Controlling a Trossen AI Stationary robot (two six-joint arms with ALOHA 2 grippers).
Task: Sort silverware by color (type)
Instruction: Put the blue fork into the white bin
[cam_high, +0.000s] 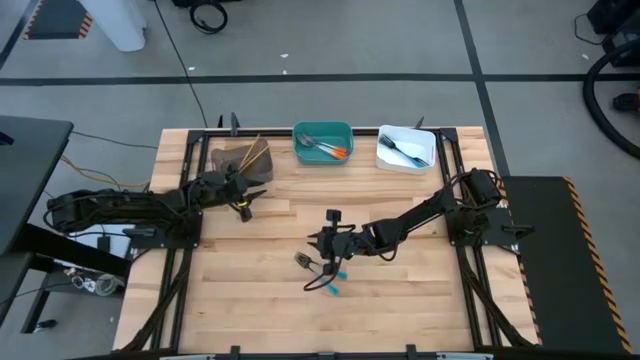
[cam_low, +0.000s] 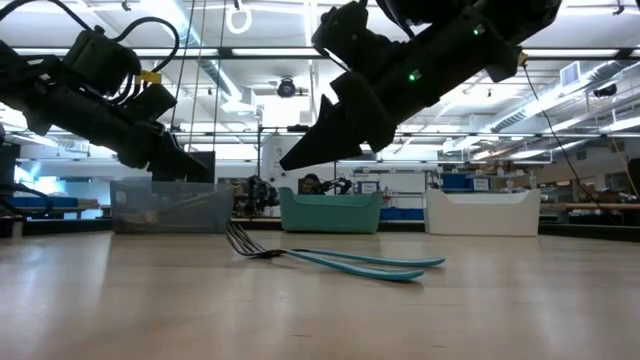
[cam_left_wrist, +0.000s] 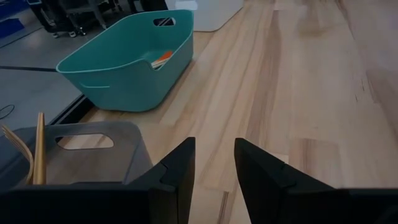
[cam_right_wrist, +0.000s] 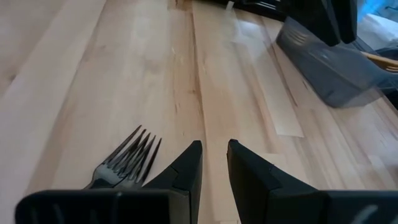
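A pale wooden desk (cam_high: 400, 300) carried three bins along its far edge: a grey bin (cam_high: 238, 159) with gold-coloured pieces (cam_high: 256, 152) leaning in it, a teal bin (cam_high: 322, 144) holding orange-handled silverware (cam_high: 328, 150), and a white bin (cam_high: 406, 148) with dark forks (cam_high: 405, 152) inside. The left arm reached in from its side, its left gripper (cam_high: 243, 207) just in front of the grey bin, fingers (cam_left_wrist: 177, 168) a little apart and empty. The right arm stretched toward the middle of the desk, where the right gripper (cam_high: 331, 243) hung over the last loose pieces, fingers (cam_right_wrist: 186, 165) slightly apart with nothing between them. Below it, flat on the wood, lay two blue-handled forks (cam_low: 330, 258) (side by side, tines overlapping in the low view), well apart from all three bins.
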